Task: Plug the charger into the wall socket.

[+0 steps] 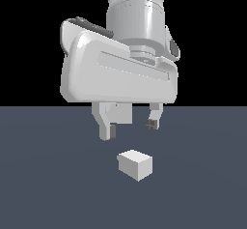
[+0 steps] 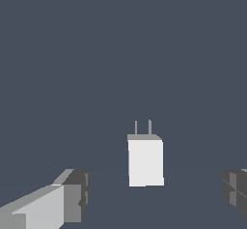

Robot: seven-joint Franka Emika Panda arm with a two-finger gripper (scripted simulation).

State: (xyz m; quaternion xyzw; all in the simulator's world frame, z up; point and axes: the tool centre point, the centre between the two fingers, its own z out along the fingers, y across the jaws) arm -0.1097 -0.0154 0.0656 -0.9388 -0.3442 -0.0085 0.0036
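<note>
- Our tool [image 1: 129,129] hangs above the charger [image 1: 135,164] with its fingers spread wide and nothing held between them.
- The charger sits on the dark surface [image 1: 48,184], a bit below the tool and not touching it. In the wrist view it lies between the two fingertips, and two thin pins [image 2: 143,127] stick out of one end.
- We think the charger is not quite in the middle of the gap. If we go down like this, one finger may bump it and push it away or turn it.
- If we grab it crooked, the pins may point the wrong way and miss the holes.
- If we squeeze too near the pin end, we may cover the pins.
- A small patch of the wall socket [image 1: 122,113] peeks out behind the fingers. We cannot see it well enough to aim yet.
</note>
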